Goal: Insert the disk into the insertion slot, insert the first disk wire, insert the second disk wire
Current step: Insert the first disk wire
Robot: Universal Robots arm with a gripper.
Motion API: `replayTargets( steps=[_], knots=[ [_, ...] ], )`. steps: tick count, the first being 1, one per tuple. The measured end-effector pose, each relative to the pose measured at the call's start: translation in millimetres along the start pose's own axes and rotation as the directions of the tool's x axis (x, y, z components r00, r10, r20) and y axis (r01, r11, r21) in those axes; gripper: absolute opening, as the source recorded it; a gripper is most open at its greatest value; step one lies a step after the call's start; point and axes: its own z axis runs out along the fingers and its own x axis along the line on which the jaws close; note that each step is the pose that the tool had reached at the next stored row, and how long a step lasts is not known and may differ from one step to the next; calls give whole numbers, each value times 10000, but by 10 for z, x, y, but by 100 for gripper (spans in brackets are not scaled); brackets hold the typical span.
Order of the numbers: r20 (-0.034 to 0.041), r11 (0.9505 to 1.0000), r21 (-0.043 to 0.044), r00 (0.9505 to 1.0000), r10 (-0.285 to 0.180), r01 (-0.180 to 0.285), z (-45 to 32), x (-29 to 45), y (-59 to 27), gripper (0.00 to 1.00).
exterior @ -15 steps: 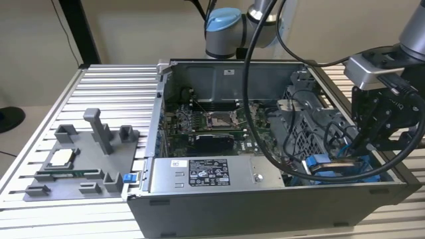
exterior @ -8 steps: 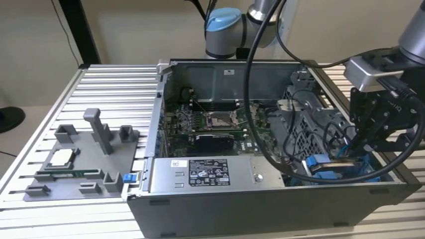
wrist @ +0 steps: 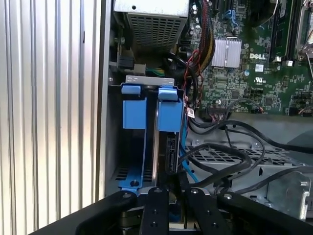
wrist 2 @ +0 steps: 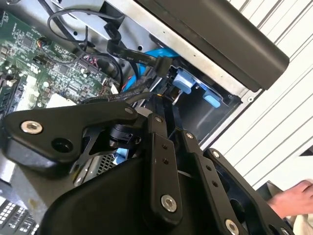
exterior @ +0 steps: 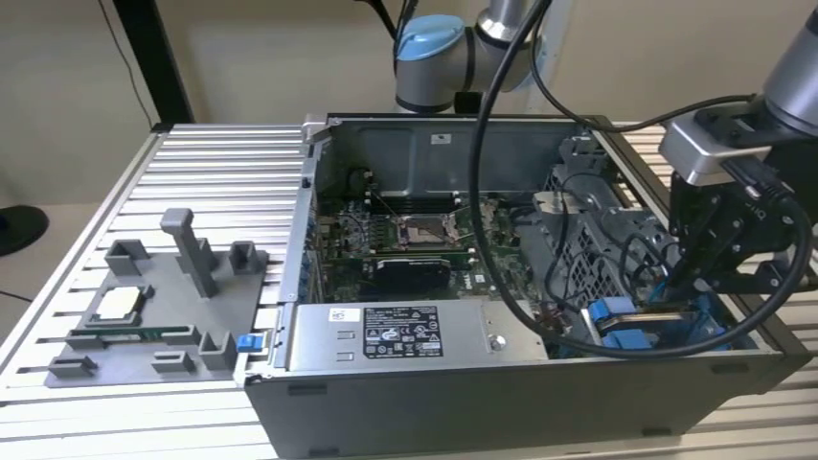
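Within the insertion slot [wrist: 149, 79]: disk [wrist: 168, 115], blue carrier seated, apparently inserted. Over the slot: gripper [wrist: 168, 191], jaws closed. Beside the slot: blue wire [wrist: 188, 164], connection unconfirmed; wiring seemingly outstanding.

The surface [exterior: 217, 163] is a ribbed, silver metal top with long parallel grooves, and 2 things sit directly on it. An open computer case [exterior: 511, 402] rests toward the exterior view's right, its dark outer wall facing the camera. A flat grey fixture plate [exterior: 141, 331] with upright posts lies just beside the case, on the exterior view's left. In the first wrist view the grooved surface [wrist: 49, 98] runs right along the case's outer wall.
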Motion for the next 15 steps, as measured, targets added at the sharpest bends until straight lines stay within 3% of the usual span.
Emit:
replayTargets(
  steps=[3, 10, 15],
  knots=[
    [80, 10000, 2, 10000, -14, 14, 15, 1, -18, 0],
    [169, 10000, -1, 9999, -14, 14, 55, 3, -28, 0],
    [282, 10000, 0, 9996, -11, 11, 73, 3, -27, 0]
  ],
)
